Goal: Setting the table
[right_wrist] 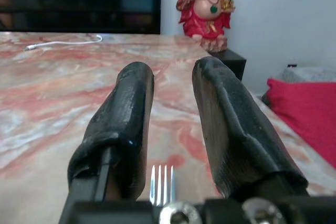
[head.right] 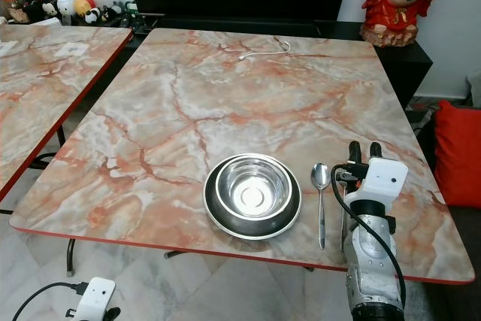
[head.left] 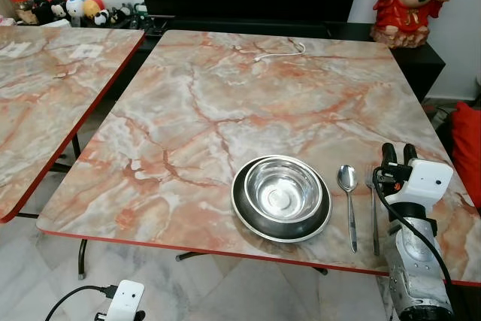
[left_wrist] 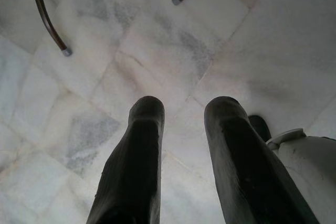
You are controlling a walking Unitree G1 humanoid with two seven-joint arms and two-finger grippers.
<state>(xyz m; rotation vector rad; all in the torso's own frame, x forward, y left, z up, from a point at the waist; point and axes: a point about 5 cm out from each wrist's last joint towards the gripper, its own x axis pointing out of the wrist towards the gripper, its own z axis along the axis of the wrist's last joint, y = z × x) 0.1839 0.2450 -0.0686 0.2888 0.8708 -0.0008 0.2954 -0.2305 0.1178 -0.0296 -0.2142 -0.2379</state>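
Near front edge of surface (head.left: pixel 225 95): steel bowl (head.left: pixel 282 188) nested in a dark plate (head.left: pixel 248 212)
Beside plate: spoon (head.left: pixel 349 193), then fork (head.left: pixel 373 208)
Right claw (head.left: pixel 397 154): above fork, fingers slightly parted, empty
Left claw (left_wrist: pixel 184 109): low over floor (left_wrist: pixel 157 51), fingers apart, empty

We saw soft, even daylight and sharp pictures. The steel bowl (head.left: pixel 280 190) shone brightly near the table's (head.left: pixel 225 95) front edge. Up close, the right gripper's black fingers (right_wrist: pixel 126 124) looked sharp. Shadows were faint.
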